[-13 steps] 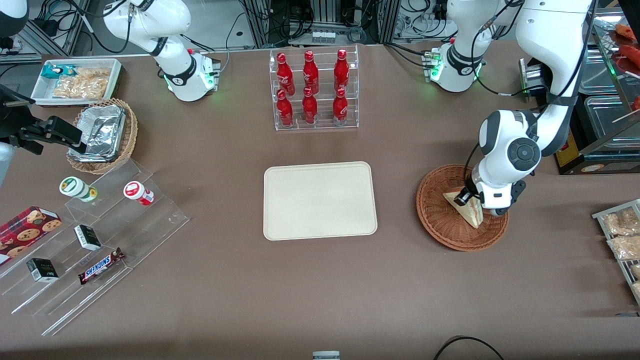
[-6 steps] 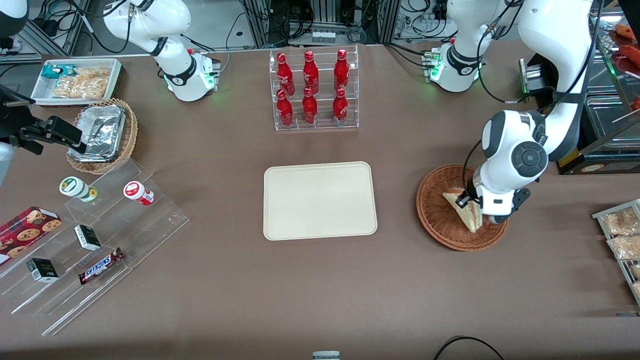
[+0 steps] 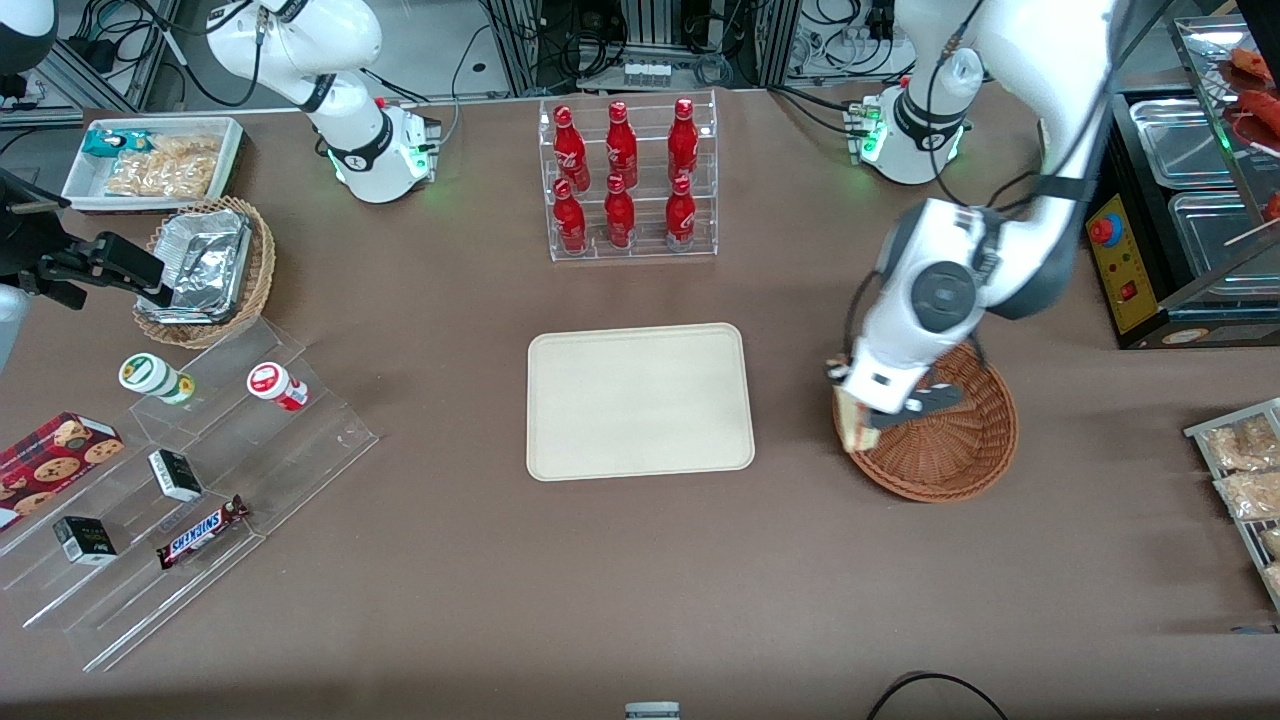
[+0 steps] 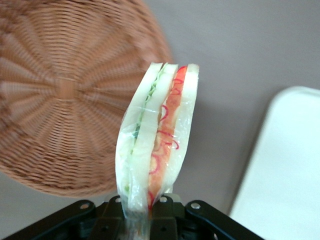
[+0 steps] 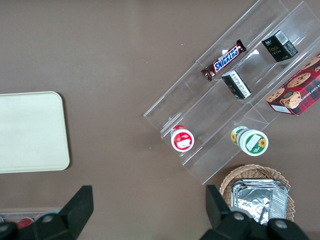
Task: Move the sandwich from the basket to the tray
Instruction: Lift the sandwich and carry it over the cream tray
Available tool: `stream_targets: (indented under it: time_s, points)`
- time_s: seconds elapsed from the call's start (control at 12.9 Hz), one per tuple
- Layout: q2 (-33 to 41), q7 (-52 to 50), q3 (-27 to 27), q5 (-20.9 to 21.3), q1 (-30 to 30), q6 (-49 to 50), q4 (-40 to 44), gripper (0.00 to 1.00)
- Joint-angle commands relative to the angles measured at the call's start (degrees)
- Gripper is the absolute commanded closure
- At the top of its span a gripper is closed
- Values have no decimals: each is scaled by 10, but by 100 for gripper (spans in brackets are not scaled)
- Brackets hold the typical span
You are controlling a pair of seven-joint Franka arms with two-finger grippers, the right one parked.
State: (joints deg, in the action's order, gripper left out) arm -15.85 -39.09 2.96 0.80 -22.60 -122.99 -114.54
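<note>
My left gripper (image 3: pixel 858 418) is shut on the sandwich (image 3: pixel 856 428), a wrapped white wedge with red and green filling. It hangs in the air over the rim of the reddish-brown wicker basket (image 3: pixel 945 450), on the side toward the tray. In the left wrist view the sandwich (image 4: pixel 159 130) stands up from the gripper (image 4: pixel 142 216), with the empty basket (image 4: pixel 60 95) below on one side and a corner of the tray (image 4: pixel 287 175) on the other. The cream-beige tray (image 3: pixel 640 400) lies bare at mid-table and also shows in the right wrist view, tray (image 5: pixel 30 132).
A clear rack of red bottles (image 3: pixel 625 180) stands farther from the front camera than the tray. A stepped acrylic shelf (image 3: pixel 180 480), a tan basket with foil (image 3: pixel 205 270) and a white bin (image 3: pixel 155 160) lie toward the parked arm's end. Snack bags (image 3: pixel 1240 470) lie at the working arm's end.
The gripper has lifted the sandwich out of the basket's middle and carried it toward the tray, so it now hangs over the basket's rim. The basket is left empty.
</note>
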Motion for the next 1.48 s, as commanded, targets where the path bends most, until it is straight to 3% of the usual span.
stream_targets:
  time_s: [0.0, 0.7, 1.4]
  points:
    - [-48, -53, -8, 3, -62, 14, 73, 93]
    - [-243, -253, -9, 3, -212, 70, 333, 96]
    - [-301, -268, -4, -2, -240, 69, 389, 94]
